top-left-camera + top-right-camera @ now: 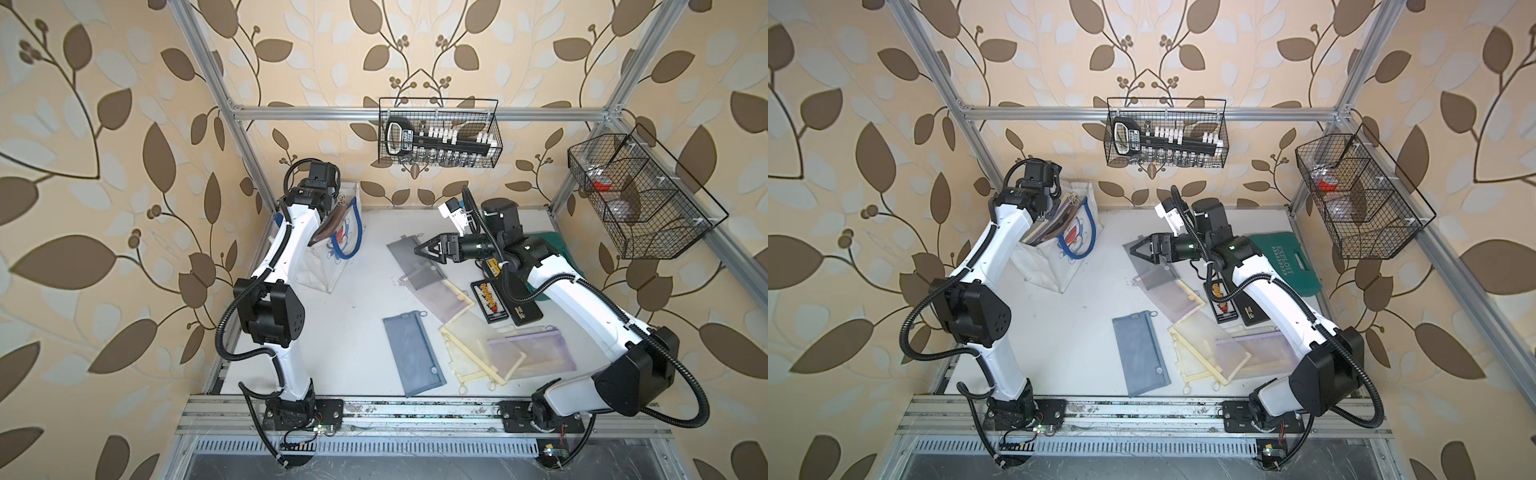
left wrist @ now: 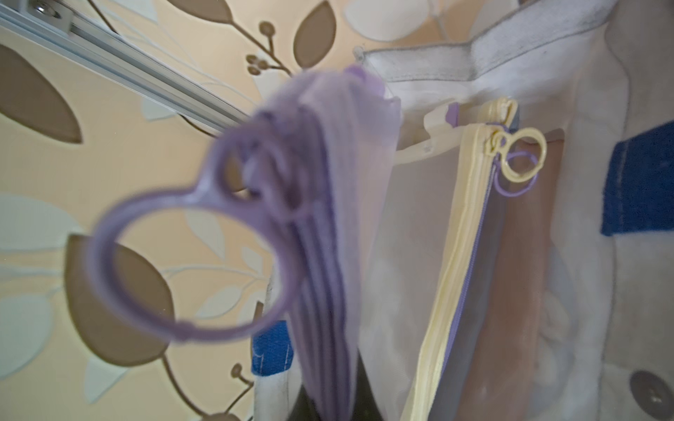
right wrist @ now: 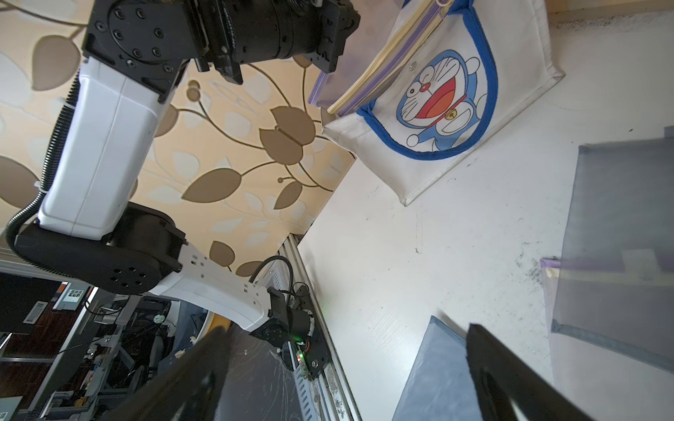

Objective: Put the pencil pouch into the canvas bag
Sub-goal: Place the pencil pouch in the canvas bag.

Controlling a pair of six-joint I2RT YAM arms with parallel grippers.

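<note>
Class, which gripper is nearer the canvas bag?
Left. The left gripper is at the canvas bag's mouth, shut on a purple pouch; the right gripper hovers open above a grey pouch mid-table, apart from the bag.

On my white tabletop [image 1: 353, 316] I see the canvas bag [image 1: 320, 270] standing at the far left, a blue-grey pencil pouch [image 1: 413, 353] near the front, overlapping grey, yellow and purple mesh pouches [image 1: 463, 332], a black bit case [image 1: 492, 301] and a teal tool case [image 1: 1287, 262].
</note>
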